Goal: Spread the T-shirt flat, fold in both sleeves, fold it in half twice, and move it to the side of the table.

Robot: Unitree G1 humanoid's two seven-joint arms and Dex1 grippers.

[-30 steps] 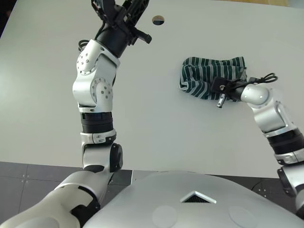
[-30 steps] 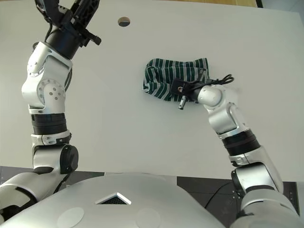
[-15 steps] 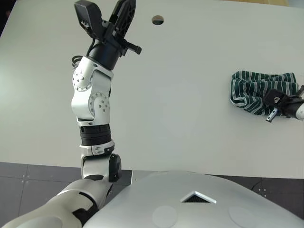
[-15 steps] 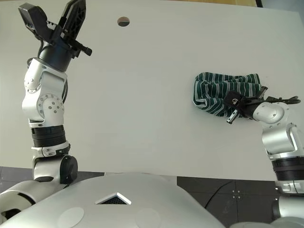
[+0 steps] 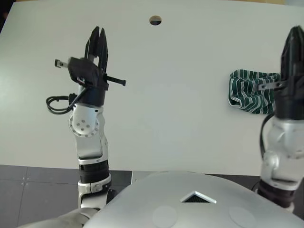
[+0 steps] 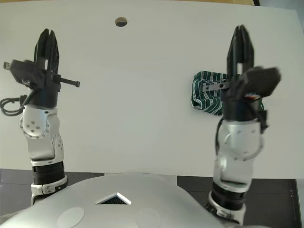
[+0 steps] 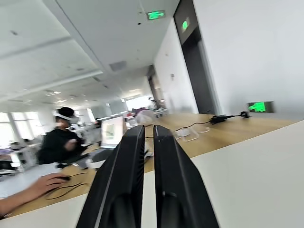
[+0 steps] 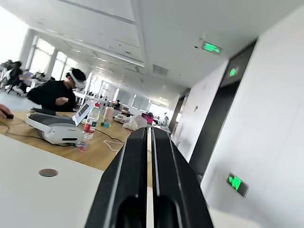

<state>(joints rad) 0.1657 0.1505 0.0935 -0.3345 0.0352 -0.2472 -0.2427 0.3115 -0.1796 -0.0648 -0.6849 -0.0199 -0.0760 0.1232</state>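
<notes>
I have both arms raised off the desk (image 5: 180,118), forearms upright. The left hand (image 5: 98,30) stands at about 10 o'clock in the head view and the right hand (image 6: 241,29) at about 3 o'clock. Both are closed and empty. In each wrist view the two fingers (image 7: 133,166) run side by side with only a thin slit between them and nothing caught in it.

The T-shirt (image 5: 247,90), green with pale stripes, lies on the desk at 3 o'clock as a small folded bundle. It is well apart from the round hole (image 5: 155,20) at 12 o'clock. My right arm stands in front of its outer part, so I can't see that side, or how near the desk's edge it sits. Neither hand touches it. I judge the folding and the move to the side are done, with only the arms left to bring down.

That is where it could go wrong:
- **Right arm:** It stands just in front of the bundle. If I lower it straight forward, a finger or the wrist could catch the top layer and drag it open, or push the shirt further toward 3 o'clock.
- **Desk edge:** If the hidden part is close to the edge, a small push might tip it over.
- **Loose folds:** The bundle looks soft and a little puffy rather than pressed flat, so a fold may creep open by itself.
- **Left wrist cable:** The loop of cable (image 5: 57,103) at the left wrist hangs free, and I would watch that it doesn't snag.
</notes>
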